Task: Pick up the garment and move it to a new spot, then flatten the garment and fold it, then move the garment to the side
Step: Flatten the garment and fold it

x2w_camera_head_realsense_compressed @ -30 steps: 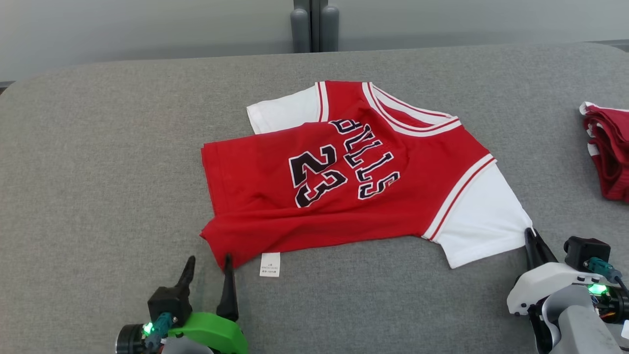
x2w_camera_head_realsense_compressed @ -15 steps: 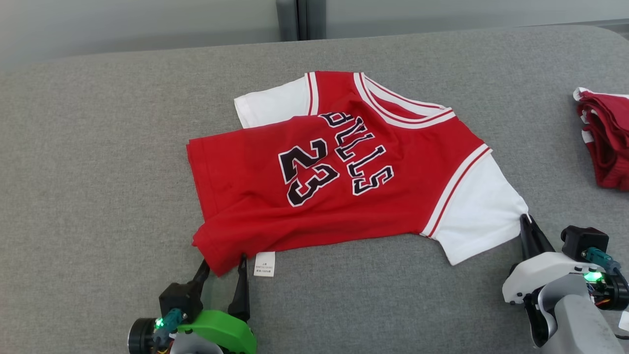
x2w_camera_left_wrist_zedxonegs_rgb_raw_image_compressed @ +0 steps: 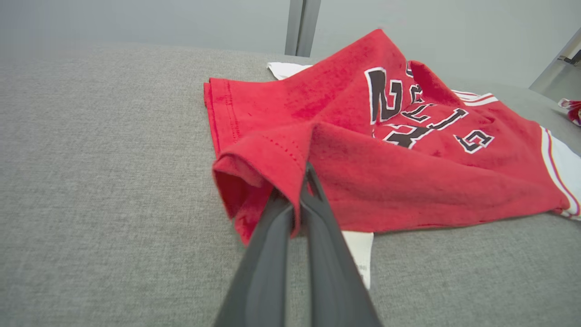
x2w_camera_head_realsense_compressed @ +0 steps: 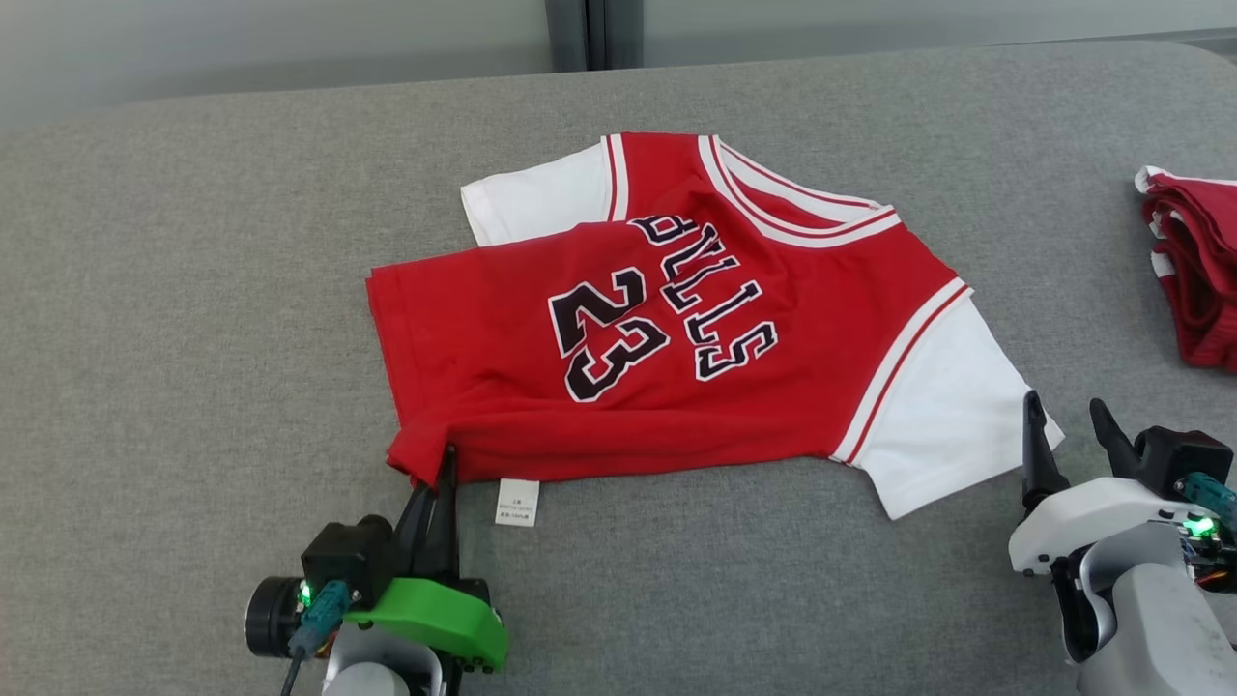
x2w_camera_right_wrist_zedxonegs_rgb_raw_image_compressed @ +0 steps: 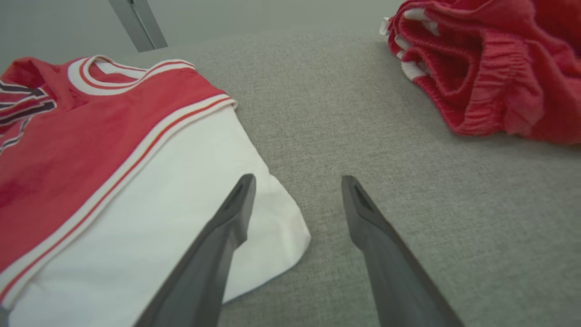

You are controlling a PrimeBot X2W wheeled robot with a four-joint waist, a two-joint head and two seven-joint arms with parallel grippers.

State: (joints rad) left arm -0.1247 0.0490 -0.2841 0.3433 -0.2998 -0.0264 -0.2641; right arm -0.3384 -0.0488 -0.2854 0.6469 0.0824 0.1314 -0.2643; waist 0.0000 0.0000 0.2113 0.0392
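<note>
Our left jaws are clenched on the near red hem corner of the garment (x2w_camera_head_realsense_compressed: 676, 329), bunching it up off the grey tabletop (x2w_camera_head_realsense_compressed: 193, 290). A white label (x2w_camera_head_realsense_compressed: 515, 503) lies just to their right. Our right jaws stand released, one finger over the white sleeve (x2w_camera_head_realsense_compressed: 957, 406) and the other over bare tabletop. Crumpled red shorts (x2w_camera_head_realsense_compressed: 1193, 280) lie ahead and to the right of them.

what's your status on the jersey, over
Left gripper shut on the jersey at its near hem corner. Right gripper open by the white sleeve, empty. Red shorts far right, clear of the jersey.
</note>
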